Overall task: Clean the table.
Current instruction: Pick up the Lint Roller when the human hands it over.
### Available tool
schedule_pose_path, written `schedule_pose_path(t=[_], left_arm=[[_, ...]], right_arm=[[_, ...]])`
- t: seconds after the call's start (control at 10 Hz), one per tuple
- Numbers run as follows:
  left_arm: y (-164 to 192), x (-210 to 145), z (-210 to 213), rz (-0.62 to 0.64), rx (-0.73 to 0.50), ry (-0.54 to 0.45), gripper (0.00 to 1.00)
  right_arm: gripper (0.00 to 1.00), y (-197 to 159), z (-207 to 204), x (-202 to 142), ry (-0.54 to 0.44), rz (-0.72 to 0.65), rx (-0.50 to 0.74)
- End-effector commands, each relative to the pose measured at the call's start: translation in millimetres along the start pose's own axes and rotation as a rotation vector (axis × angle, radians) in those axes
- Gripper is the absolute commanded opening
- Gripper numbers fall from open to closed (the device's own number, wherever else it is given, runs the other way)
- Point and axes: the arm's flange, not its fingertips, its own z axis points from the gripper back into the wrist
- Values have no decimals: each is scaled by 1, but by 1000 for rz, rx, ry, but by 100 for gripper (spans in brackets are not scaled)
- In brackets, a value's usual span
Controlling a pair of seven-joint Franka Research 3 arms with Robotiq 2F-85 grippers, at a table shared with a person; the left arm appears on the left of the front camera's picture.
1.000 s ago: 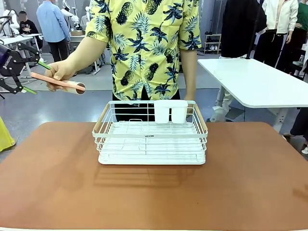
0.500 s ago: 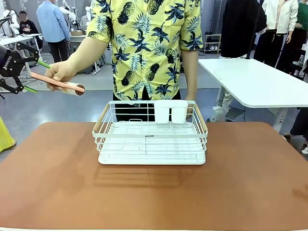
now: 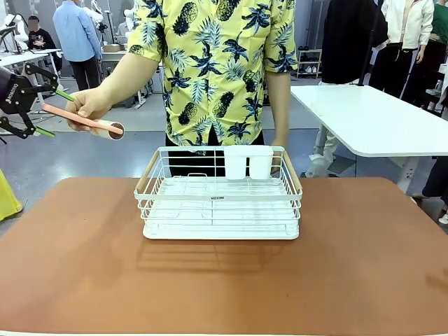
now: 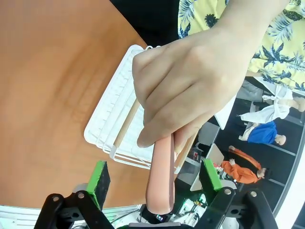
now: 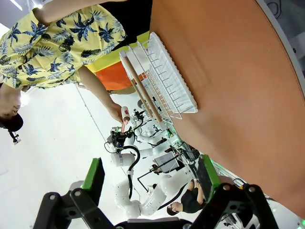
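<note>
A person's hand (image 3: 87, 105) holds out a pink rod (image 3: 98, 124) with a round tan end, above and left of the reddish-brown table (image 3: 224, 280). My left gripper (image 3: 54, 112) is at the far left with its jaws open around the rod's near end. In the left wrist view the rod (image 4: 162, 157) runs between the green pads (image 4: 100, 176) with a gap on each side, and the hand (image 4: 186, 81) grips it farther up. My right gripper (image 5: 150, 179) is open with nothing in it, high over the table (image 5: 228, 71).
A white wire dish rack (image 3: 218, 203) with wooden handles and a white cup holder stands at the table's far middle, also seen in the wrist views (image 4: 114, 119) (image 5: 162, 78). A white table (image 3: 371, 119) stands behind on the right. People stand in the background.
The person's hand and the pink rod have stayed at about the same height at the left gripper. The dish rack has not moved.
</note>
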Motion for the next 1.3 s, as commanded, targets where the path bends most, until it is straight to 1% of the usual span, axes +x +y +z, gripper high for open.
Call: schedule_pose_path(t=[0.0, 0.1, 0.2, 0.3, 0.4, 0.5, 0.6, 0.7, 0.8, 0.9, 1.2], left_arm=[[3, -6, -4, -13, -12, -6, 80], [2, -7, -5, -14, -22, -5, 76], [1, -8, -5, -21, -29, -6, 61], [1, -7, -5, -25, -32, -5, 57], [1, -6, -5, -24, -37, -8, 41], [0, -7, -6, -26, -40, -12, 37], [0, -6, -5, -28, -42, -20, 22], [0, -5, -6, -27, -42, -28, 18], [0, -5, -7, -28, -42, -31, 2], [0, -6, -8, -32, -41, -30, 0], [0, -7, -5, -38, -45, -26, 0]], right_arm=[[100, 0, 0, -2, 1, 7, -6], [100, 0, 0, -2, 1, 7, -6], [100, 0, 0, -2, 1, 7, -6], [100, 0, 0, -2, 1, 7, -6], [100, 0, 0, -2, 1, 7, -6], [100, 0, 0, -2, 1, 7, -6], [100, 0, 0, -2, 1, 7, -6], [100, 0, 0, -2, 1, 7, -6], [100, 0, 0, -2, 1, 7, -6], [100, 0, 0, -2, 1, 7, -6], [100, 0, 0, -2, 1, 7, -6]])
